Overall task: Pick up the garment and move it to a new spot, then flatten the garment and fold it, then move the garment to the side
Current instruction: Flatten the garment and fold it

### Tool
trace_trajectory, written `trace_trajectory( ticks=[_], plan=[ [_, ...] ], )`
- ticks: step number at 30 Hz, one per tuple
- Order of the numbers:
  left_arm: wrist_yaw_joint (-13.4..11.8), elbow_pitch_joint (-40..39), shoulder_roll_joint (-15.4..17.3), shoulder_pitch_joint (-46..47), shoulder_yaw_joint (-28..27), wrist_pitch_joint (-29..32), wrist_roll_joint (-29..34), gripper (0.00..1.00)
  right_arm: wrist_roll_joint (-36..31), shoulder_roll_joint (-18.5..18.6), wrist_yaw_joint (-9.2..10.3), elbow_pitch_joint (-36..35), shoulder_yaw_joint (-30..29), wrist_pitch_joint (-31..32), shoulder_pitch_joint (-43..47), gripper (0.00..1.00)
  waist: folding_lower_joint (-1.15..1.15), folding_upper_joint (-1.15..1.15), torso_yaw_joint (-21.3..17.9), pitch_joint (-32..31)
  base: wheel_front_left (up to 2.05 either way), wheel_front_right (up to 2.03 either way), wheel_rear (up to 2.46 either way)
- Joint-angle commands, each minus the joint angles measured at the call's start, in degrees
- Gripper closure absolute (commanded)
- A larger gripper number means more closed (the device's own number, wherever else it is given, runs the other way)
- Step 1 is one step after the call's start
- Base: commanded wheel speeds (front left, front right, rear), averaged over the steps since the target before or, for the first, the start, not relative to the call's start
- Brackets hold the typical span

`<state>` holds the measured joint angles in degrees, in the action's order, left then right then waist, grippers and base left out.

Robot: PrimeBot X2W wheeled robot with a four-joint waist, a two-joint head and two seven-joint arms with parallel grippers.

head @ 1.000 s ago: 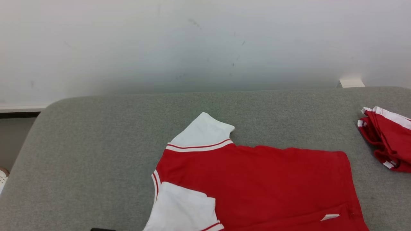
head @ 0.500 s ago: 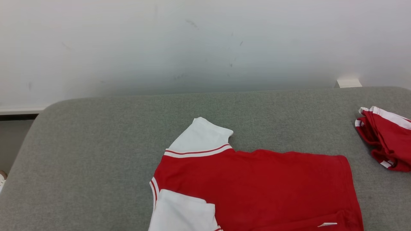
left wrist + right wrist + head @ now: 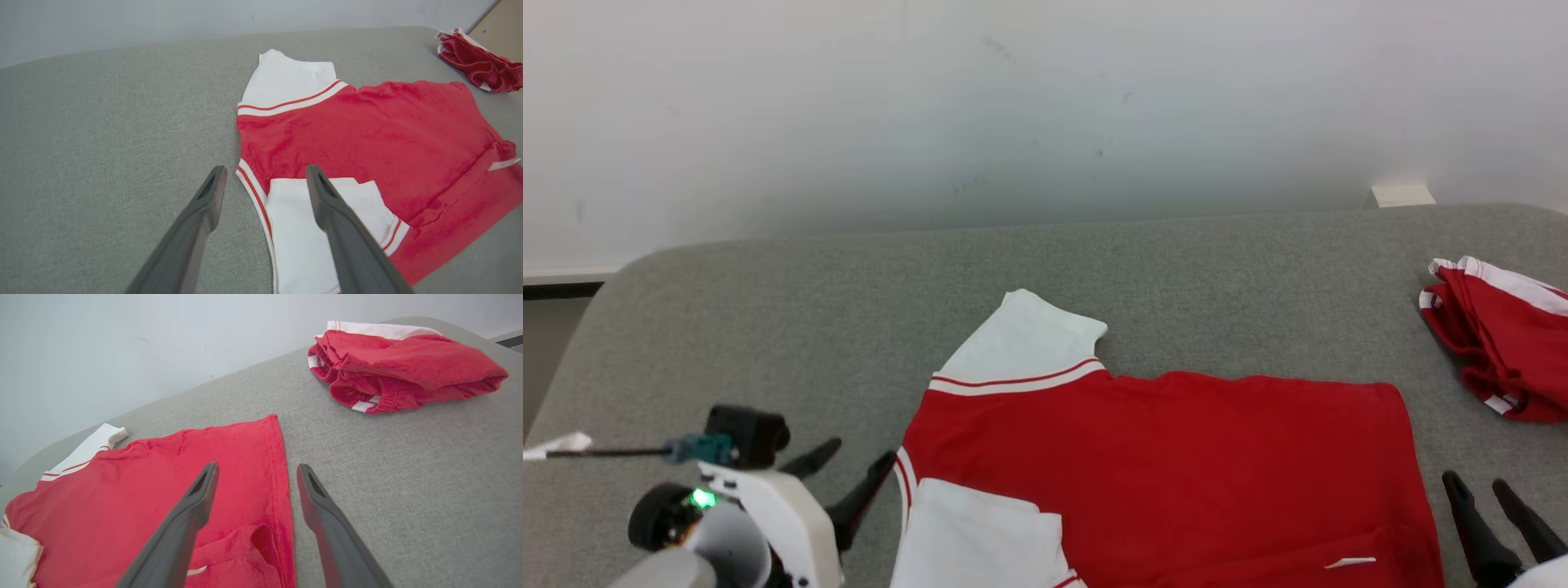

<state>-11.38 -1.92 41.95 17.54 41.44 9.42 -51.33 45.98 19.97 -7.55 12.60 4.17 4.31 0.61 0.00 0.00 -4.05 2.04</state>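
Grey woven cloth covers the padded surface (image 3: pixel 768 327) on which everything lies. At the near left stands the left gripper (image 3: pixel 859 455), a green light (image 3: pixel 699 497) glowing on its wrist. Its two dark fingers are spread wide with nothing between them. It sits just beside the left edge of the garment (image 3: pixel 1160 465). In the left wrist view one finger shows against bare grey cloth and the other against the white near sleeve (image 3: pixel 980 531); whether either touches the fabric cannot be told. At the near right, the right gripper (image 3: pixel 1474 483) is just beside the garment's hem. Its fingers are likewise apart and hold nothing. In the right wrist view the hem edge runs up between them.

The garment, a red shirt with white sleeves, is spread flat in the middle of the surface. Its hem is to the right and its neck end to the left. The near sleeve is folded in over the red body. A small white label (image 3: pixel 1349 562) shows near the near right corner. Farther off, the far sleeve (image 3: pixel 1025 339) sticks out toward the far left, edged with a red and white stripe.

Well apart at the far right lies a bundle (image 3: pixel 1507 351) of red cloth with white trim. Behind the surface rises a pale wall (image 3: pixel 1013 106) with faint dark marks. A small white block (image 3: pixel 1401 195) sits at its foot on the right.
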Motion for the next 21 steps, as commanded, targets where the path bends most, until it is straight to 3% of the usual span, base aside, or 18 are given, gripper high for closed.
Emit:
trace_trajectory(
  ticks=[1,5,13,21],
  plan=[
    [0.9,0.7,0.0,2.2,-0.3,0.6,-0.1,0.00,-0.9,-0.5,0.14,0.1,-0.4,0.4,-1.9,0.00,0.00,0.00,-1.0,1.7,0.00,0.00,0.00],
    [5.7,5.3,-0.9,11.3,0.0,4.8,0.5,0.00,-3.3,-2.3,0.14,2.5,-1.1,2.3,-9.3,0.00,0.00,0.00,-2.2,5.0,0.00,0.00,0.00],
    [15.1,19.7,-7.3,27.4,2.4,11.9,-0.4,0.00,-6.5,-4.8,0.14,10.9,0.5,6.3,-21.9,0.00,0.00,0.00,-4.4,10.8,0.00,0.00,0.00],
    [18.5,31.3,-12.5,39.8,6.4,17.5,-0.3,0.00,-5.5,-5.5,0.14,18.6,5.0,10.4,-32.8,0.00,0.00,0.00,-7.1,16.2,0.00,0.00,0.00]
  ],
)
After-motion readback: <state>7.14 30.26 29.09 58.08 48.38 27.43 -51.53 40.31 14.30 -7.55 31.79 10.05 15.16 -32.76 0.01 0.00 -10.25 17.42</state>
